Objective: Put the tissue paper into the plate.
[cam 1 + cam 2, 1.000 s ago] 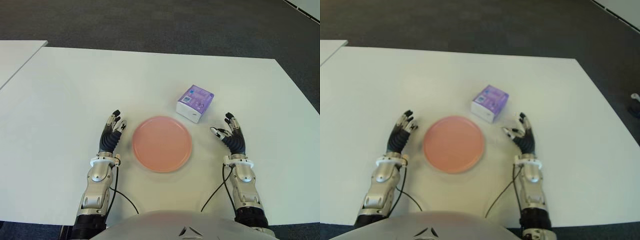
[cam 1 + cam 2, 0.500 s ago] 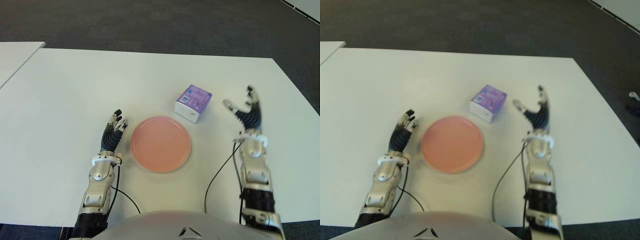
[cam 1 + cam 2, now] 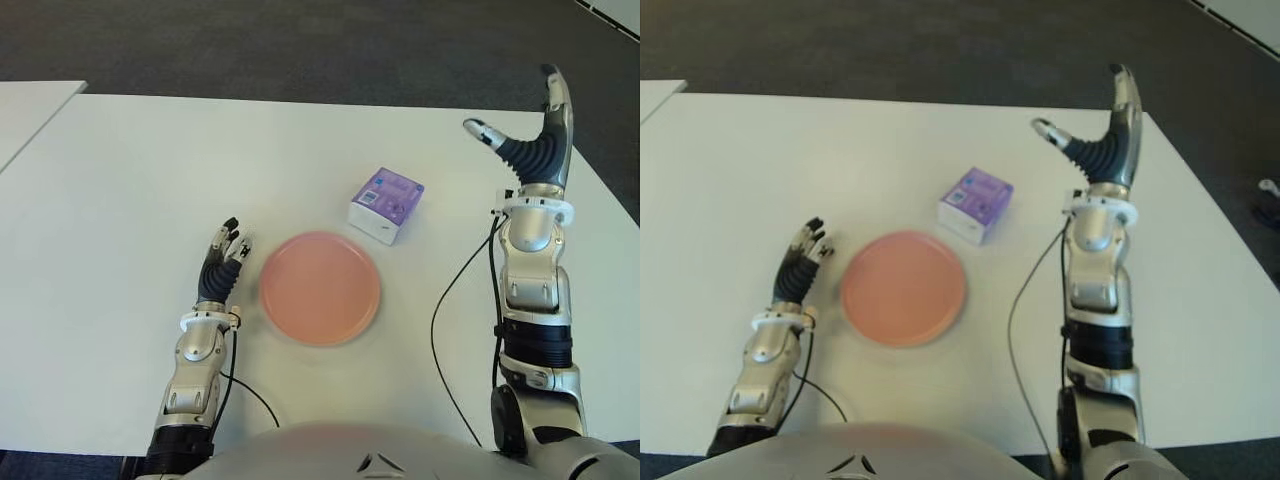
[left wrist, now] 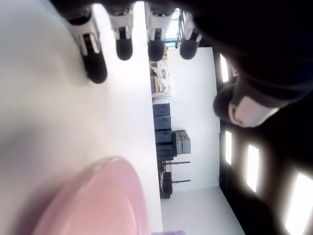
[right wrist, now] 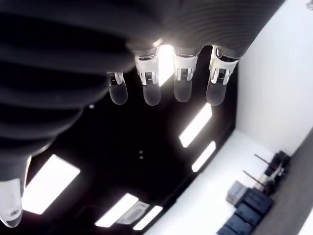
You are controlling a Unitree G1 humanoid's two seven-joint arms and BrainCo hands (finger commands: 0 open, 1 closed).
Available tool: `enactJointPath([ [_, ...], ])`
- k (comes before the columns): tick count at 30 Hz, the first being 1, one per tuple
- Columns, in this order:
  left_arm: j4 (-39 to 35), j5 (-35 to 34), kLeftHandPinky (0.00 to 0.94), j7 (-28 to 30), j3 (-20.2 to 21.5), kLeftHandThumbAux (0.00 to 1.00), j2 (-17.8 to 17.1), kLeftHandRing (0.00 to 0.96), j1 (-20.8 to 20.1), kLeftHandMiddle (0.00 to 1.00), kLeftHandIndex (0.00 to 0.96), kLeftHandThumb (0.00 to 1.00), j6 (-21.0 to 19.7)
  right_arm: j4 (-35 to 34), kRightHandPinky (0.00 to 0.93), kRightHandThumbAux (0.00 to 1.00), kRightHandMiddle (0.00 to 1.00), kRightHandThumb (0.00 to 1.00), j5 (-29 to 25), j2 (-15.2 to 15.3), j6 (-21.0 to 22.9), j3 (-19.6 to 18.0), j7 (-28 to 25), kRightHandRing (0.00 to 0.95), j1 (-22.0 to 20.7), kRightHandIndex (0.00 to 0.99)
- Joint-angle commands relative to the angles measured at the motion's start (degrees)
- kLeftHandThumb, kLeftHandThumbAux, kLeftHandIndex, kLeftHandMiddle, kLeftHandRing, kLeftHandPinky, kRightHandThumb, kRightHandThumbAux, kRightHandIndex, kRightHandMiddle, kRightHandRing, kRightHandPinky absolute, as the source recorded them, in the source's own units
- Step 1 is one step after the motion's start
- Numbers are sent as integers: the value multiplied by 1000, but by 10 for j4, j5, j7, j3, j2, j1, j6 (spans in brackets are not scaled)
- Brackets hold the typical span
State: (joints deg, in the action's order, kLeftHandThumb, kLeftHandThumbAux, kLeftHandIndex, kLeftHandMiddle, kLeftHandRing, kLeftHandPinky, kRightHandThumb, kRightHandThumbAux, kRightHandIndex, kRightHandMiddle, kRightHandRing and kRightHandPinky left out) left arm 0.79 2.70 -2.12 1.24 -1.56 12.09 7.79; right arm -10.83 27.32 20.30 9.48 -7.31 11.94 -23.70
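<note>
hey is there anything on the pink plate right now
No. The plate shows only its bare pink surface. The tissue pack sits on the table just beyond it, toward the raised, open right hand. What lies under the plate is hidden.

Matt pink plate (image 3: pixel 320 287), glossy-wrapped tissue paper (image 3: pixel 388 204), smooth white table (image 3: pixel 150 170).

One pink plate (image 3: pixel 320 288), one purple tissue paper pack (image 3: pixel 387 205) and two robot hands, the left hand (image 3: pixel 222 266) and the right hand (image 3: pixel 528 135), are counted on one white table (image 3: pixel 150 170).
</note>
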Motion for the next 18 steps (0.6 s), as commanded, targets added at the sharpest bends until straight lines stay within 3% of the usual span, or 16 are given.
enactJointPath([
  [1,15,0,0,2,0,465,-1,0,5,0,0,0,-1,9,0,543,0,316,12,19,13,18,-31,0,-20,0],
  [7,15,3,0,1,0,469,-2,0,5,0,0,0,1,29,0,523,0,360,39,47,41,41,-71,0,-50,0],
  [10,12,4,0,1,0,465,-4,0,5,0,0,0,-4,71,0,510,0,379,55,64,40,63,-87,0,-85,0],
  [12,11,4,0,2,0,461,-5,0,7,0,0,0,-6,112,0,501,0,393,76,82,19,89,-95,0,-109,0],
  [18,14,1,0,3,2,449,-5,0,6,0,0,0,-7,247,0,469,0,438,124,141,-106,160,-78,0,-162,0],
])
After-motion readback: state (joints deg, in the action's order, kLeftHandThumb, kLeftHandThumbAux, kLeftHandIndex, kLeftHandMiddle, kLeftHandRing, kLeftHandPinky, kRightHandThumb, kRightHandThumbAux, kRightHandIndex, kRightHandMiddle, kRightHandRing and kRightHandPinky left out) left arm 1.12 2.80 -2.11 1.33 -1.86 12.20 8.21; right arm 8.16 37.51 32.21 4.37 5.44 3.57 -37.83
